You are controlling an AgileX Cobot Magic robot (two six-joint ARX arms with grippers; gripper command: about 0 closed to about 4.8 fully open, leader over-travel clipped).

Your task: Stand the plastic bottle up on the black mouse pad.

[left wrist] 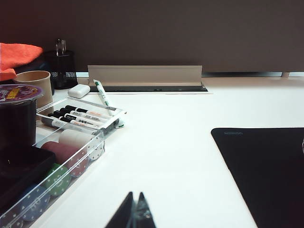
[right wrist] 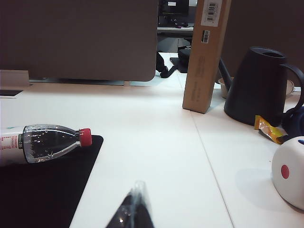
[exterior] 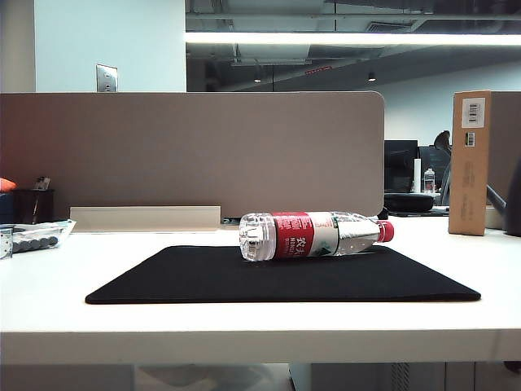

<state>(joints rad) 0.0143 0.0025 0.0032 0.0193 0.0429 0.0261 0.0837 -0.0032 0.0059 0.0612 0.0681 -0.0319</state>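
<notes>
The plastic bottle (exterior: 313, 235) lies on its side at the back of the black mouse pad (exterior: 277, 281), red cap pointing right. In the right wrist view the bottle (right wrist: 50, 142) rests with its cap at the pad's (right wrist: 42, 190) corner. No arm shows in the exterior view. My left gripper (left wrist: 136, 195) is shut and empty, raised over the white table, well short of the pad's (left wrist: 266, 171) edge. My right gripper (right wrist: 137, 186) is shut too, holding nothing, hovering over bare table beside the pad and short of the bottle.
A clear tray of markers and tape rolls (left wrist: 71, 142), cups and a mesh pen holder (left wrist: 61, 61) stand at the left. A tall cardboard box (right wrist: 205, 52), a black kettle (right wrist: 256, 85) and a white round object (right wrist: 289, 175) stand at the right. A grey partition (exterior: 195, 151) closes the back.
</notes>
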